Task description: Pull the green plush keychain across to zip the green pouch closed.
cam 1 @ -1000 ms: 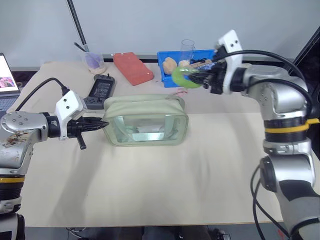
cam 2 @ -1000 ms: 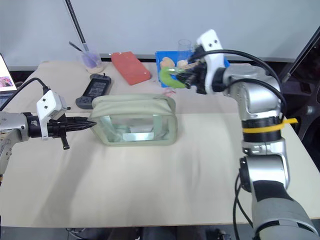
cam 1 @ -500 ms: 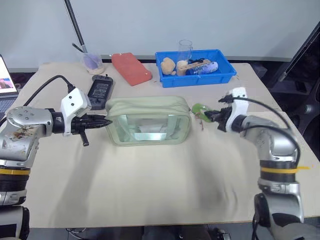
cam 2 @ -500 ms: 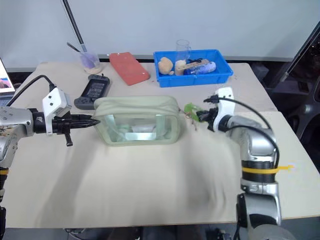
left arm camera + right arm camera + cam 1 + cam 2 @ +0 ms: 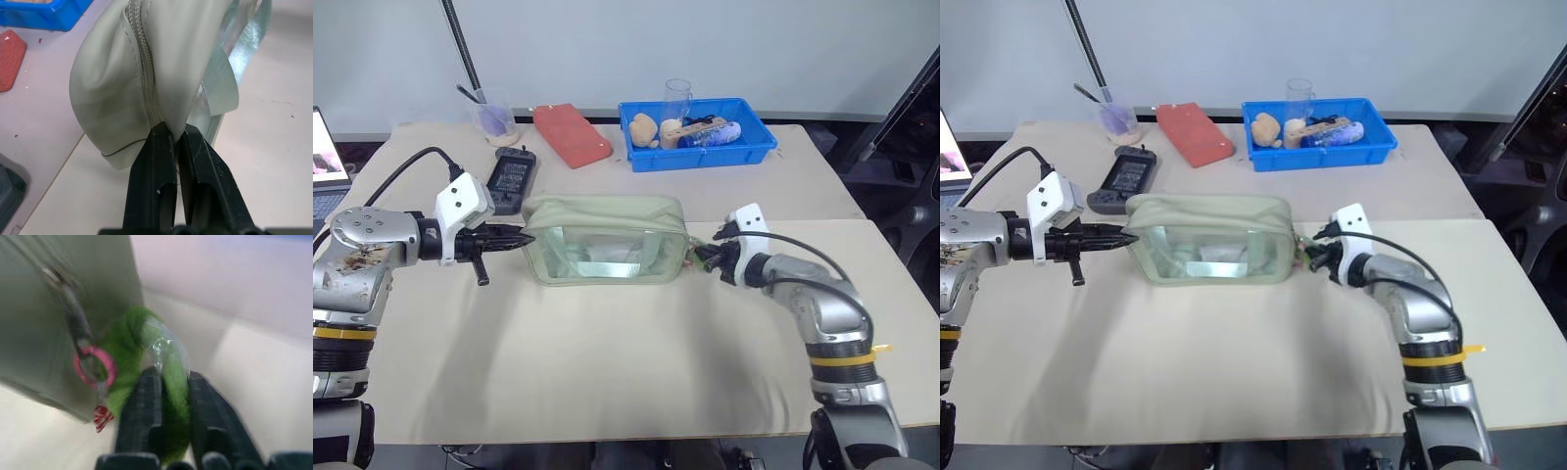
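Item: green pouch (image 5: pixel 605 240), mid-table, zip looking fully drawn to its right end. Left gripper (image 5: pixel 171 134) pinched the fabric at the left end. Right gripper (image 5: pixel 171 382) clamped the green plush keychain (image 5: pixel 164 367), hanging just beside the pouch's right end. I judged closing done; next I'd let go both grips and back away.

Head pair looks down over the table (image 5: pixel 607 372); wrist cameras sit close at opposite ends of the green pouch (image 5: pixel 605 240).

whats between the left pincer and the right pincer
The green pouch spans that stretch in the left eye view: left pincer at one end, right pincer with the green plush keychain at the other.
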